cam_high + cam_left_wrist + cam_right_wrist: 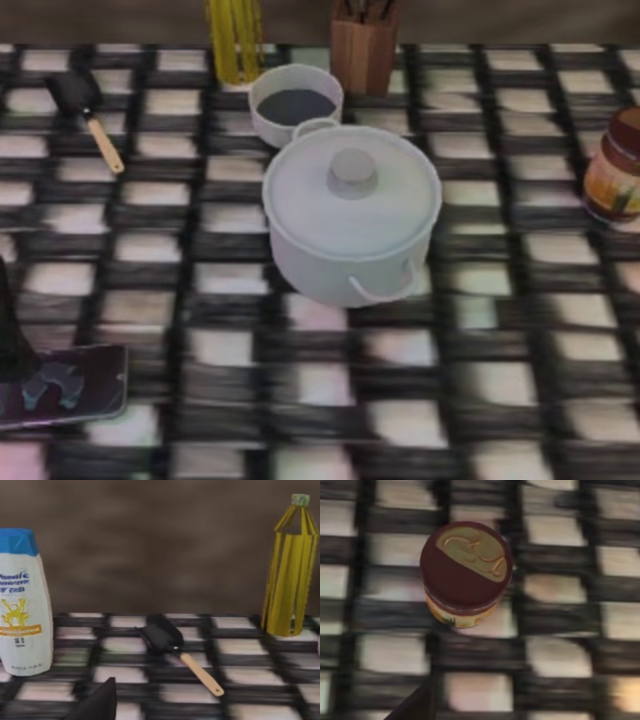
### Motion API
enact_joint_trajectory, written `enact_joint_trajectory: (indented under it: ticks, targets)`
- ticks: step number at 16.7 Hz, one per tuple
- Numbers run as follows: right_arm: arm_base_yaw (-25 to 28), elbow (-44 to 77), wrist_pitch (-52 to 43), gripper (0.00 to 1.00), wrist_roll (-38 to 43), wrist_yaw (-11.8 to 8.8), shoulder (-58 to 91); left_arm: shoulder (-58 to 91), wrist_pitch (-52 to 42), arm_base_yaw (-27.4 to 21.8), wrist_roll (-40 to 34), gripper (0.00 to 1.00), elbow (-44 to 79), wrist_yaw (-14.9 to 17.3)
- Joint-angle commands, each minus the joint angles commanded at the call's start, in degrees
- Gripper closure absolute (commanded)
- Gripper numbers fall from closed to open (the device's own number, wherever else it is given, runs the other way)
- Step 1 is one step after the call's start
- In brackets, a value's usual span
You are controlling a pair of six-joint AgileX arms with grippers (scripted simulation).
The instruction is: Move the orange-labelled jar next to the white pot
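Observation:
The orange-labelled jar (614, 168), with a dark red-brown lid, stands upright at the table's right edge, well apart from the white pot (350, 212) in the middle. The pot has a knobbed lid and loop handles. My right gripper (462, 716) hovers above the jar (465, 575), open, with one dark finger (417, 706) showing and nothing between the fingers; this arm is out of the top view. My left gripper (55, 385) is parked at the front left, open and empty.
Behind the pot stand a white bowl with a dark inside (296, 102), a wooden knife block (365, 45) and a yellow bottle (235, 40). A black spatula with a wooden handle (90, 115) lies far left. A white shampoo bottle (22, 605) shows in the left wrist view.

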Motion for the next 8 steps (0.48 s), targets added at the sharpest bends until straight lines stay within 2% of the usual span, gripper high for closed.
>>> enact_joint_trajectory:
  ticks: [8]
  targets:
    - [1.8, 41.05, -21.63, 0.0, -4.78, -1.03, 41.1, 0.0, 0.0, 0.0, 0.0, 0.0, 0.0, 0.0]
